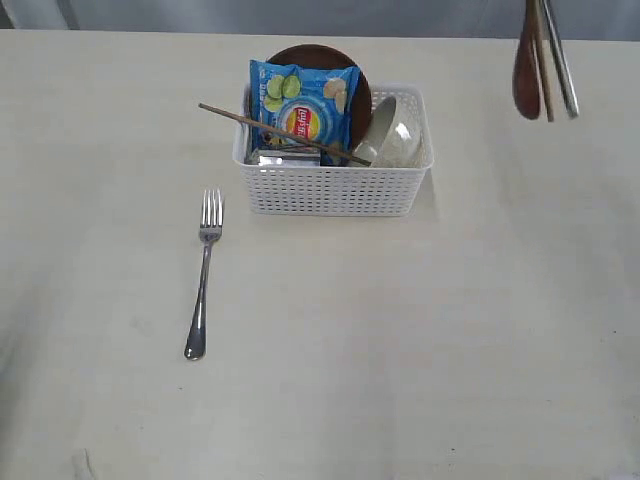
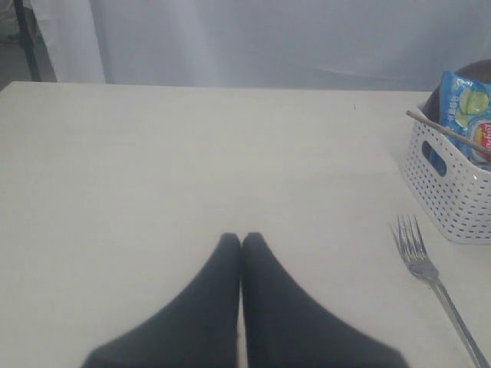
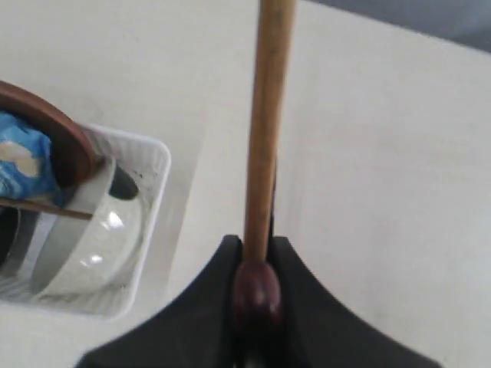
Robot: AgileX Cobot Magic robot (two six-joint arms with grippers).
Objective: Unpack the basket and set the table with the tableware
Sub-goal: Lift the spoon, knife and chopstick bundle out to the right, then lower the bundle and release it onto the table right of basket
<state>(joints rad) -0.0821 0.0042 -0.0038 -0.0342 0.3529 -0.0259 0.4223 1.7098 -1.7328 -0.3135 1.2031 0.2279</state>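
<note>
Cutlery hanging from the right gripper (image 3: 255, 245) above the far right corner of the table (image 1: 450, 330).
We see this gripper pinching the spoon (image 1: 524, 80), with one chopstick (image 1: 547, 100) and the knife (image 1: 565, 80) beside it, long axes upright. Bare table lies straight below, right of the basket (image 1: 335, 190), so we judge the right arm nearer. The left gripper (image 2: 242, 239), pressed together and empty, hovers well away from the fork (image 1: 205, 270), which lies left of the basket.

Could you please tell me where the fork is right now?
In the exterior view the fork lies flat on the table, just left of the basket, apart from it.
</note>
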